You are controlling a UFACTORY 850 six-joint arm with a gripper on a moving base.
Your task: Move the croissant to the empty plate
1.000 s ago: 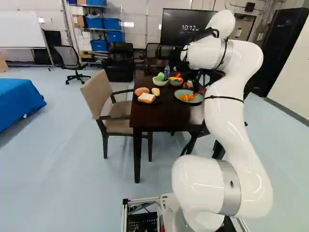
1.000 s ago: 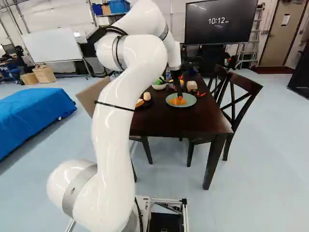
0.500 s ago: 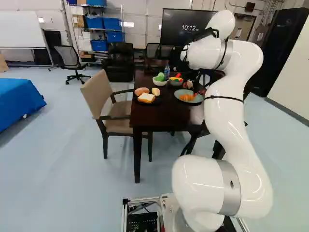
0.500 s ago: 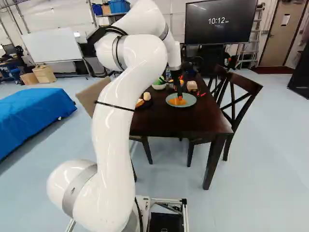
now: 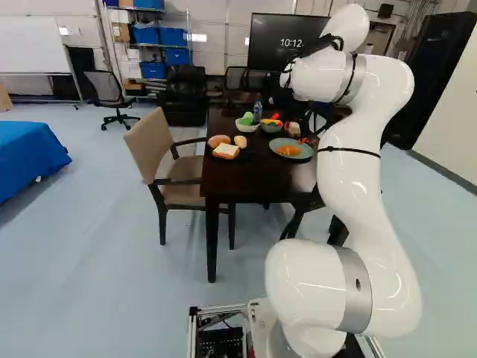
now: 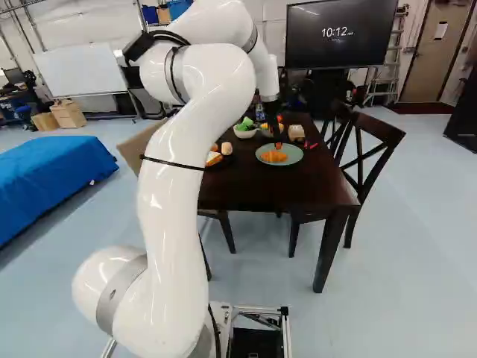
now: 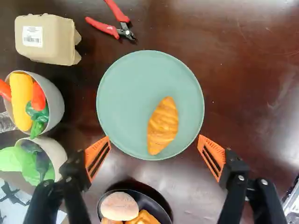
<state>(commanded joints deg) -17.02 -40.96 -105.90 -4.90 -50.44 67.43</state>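
Above the table, my gripper [image 6: 277, 134] hangs above the croissant [image 6: 274, 156] in the right base view. The croissant lies on the round green plate [image 6: 296, 153], with nothing else on that plate. Seen from the wrist, the gripper [image 7: 154, 156] stands wide open, its orange pads [image 7: 97, 158] far apart and nothing held between them. Just ahead of the fingers, the croissant [image 7: 163, 126] rests off-centre on the green plate [image 7: 124, 88]. A dark plate [image 7: 163, 210] under the gripper's near side carries bread pieces.
Ahead and to one side stand bowls of toy vegetables [image 7: 56, 100] and lettuce [image 7: 55, 151], beside a beige carton [image 7: 46, 39]. Red-handled cutters [image 7: 122, 29] lie past the green plate. Chairs [image 6: 376, 138] flank the dark table [image 6: 261, 192]; a bottle [image 5: 258, 110] stands near the bowls.
My arm has lifted, and the gripper has risen away from the croissant, which stays on the green plate. The base has not moved.
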